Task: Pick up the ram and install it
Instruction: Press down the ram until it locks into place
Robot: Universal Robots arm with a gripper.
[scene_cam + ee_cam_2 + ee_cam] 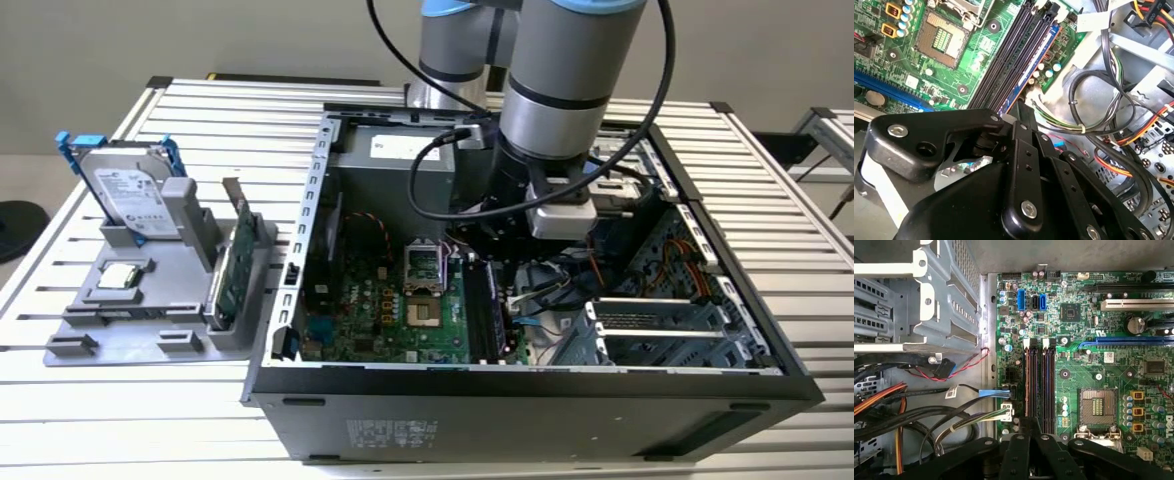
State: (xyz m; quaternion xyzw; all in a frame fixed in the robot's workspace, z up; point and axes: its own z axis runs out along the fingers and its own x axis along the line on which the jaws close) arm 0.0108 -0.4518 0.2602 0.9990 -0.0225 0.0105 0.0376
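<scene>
My gripper is down inside the open computer case, over the motherboard's memory slots. In both wrist views its black fingers come together, gripper shut, with the tips at one end of the slots. Whether they touch is unclear. In the exterior view a long dark strip, the ram, stands on edge in the slot row just below the gripper. In the wrist views I cannot tell the ram apart from the dark slots.
A grey tray at the exterior view's left holds a silver hard drive, a green card and a small chip. Bundled cables and a drive cage crowd one side of the slots. The processor socket lies on the other.
</scene>
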